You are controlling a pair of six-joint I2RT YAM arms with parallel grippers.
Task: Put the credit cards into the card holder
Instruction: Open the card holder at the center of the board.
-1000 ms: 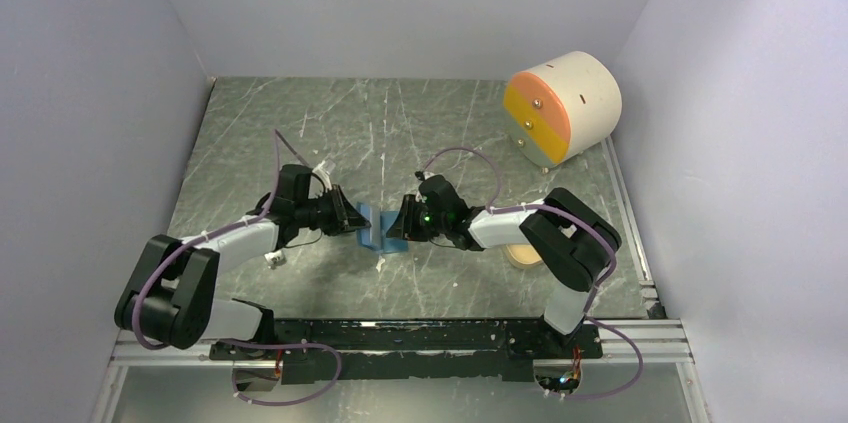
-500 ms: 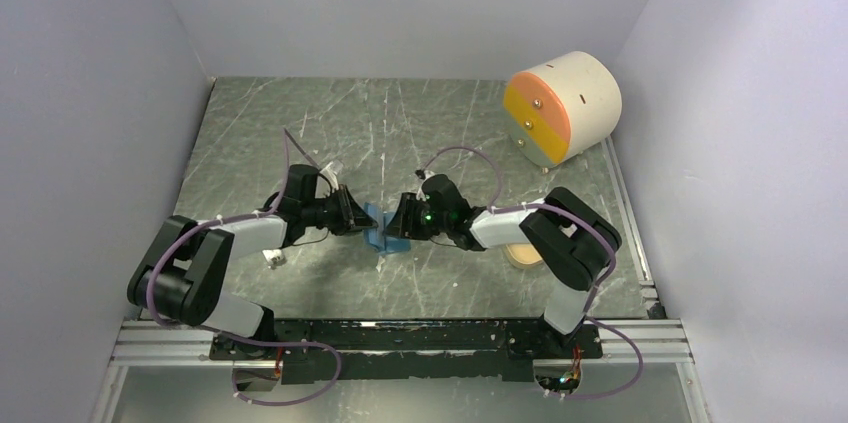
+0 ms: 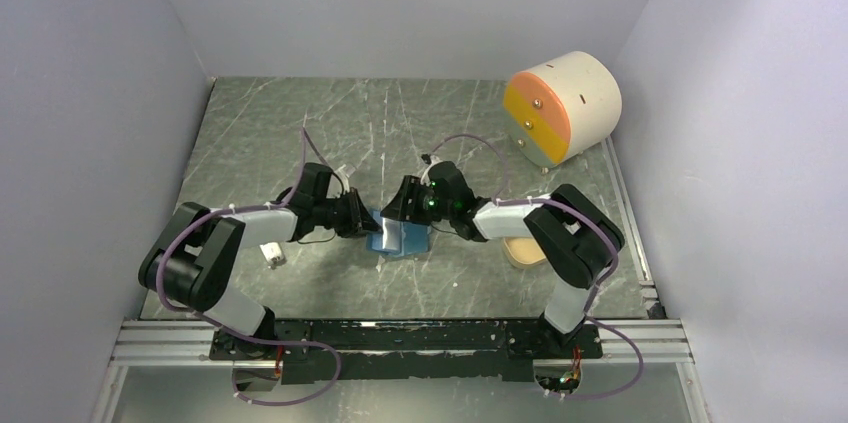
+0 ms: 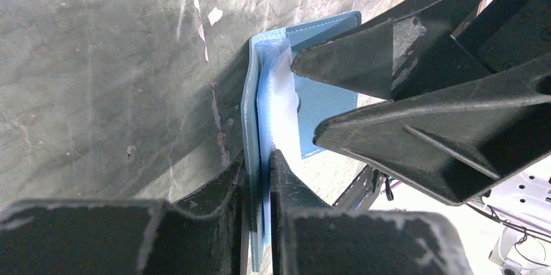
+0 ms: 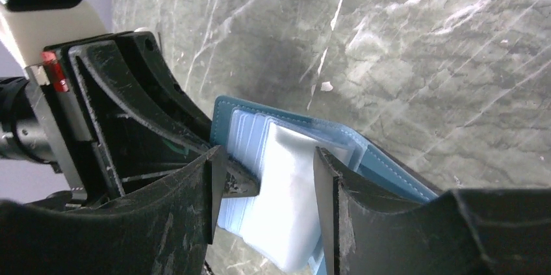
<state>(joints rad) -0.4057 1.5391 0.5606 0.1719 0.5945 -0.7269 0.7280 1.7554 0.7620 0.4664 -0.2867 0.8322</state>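
Observation:
The blue card holder (image 3: 400, 239) rests tilted on the table between both arms, partly unfolded, with pale clear sleeves (image 5: 286, 190) fanned out inside. My left gripper (image 3: 366, 220) is shut on the holder's edge (image 4: 251, 106), its two fingers pinching the blue cover (image 4: 263, 181). My right gripper (image 3: 402, 209) stands open over the holder from the other side. Its fingers straddle the clear sleeves (image 5: 266, 197) without clamping them. The blue stitched cover (image 5: 390, 168) shows beyond the right finger. No credit cards show in any view.
A cream drum with orange-yellow drawers (image 3: 560, 108) lies at the back right. A tan tray (image 3: 523, 253) sits partly under the right arm. A small white clip (image 3: 270, 254) lies by the left arm. Grey walls close in on three sides.
The right gripper has opened and shifted slightly back. The left arm has pushed to the right with the holder, which has tipped from standing on edge to leaning open.

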